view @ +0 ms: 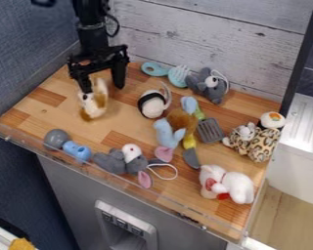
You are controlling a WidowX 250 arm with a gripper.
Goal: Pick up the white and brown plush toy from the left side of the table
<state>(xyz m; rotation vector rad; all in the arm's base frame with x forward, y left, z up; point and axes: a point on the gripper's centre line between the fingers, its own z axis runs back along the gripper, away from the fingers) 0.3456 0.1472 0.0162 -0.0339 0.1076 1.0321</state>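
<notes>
1. Gripper (103, 89) at brown-white plush (94, 103), surface (44, 97) left side; fingers spread apart.
2. Plush's long axis near upright in view, top leaning right; head end unclear.
3. Striped plush (152, 104) right of it.

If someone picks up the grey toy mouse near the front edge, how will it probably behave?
The grey toy mouse looks like soft plush, so it would probably bend and sag. Its uneven shape, with limbs and ears sticking out, should make rolling unlikely. The thin white string lies in a loose loop and may swing or catch.
</notes>
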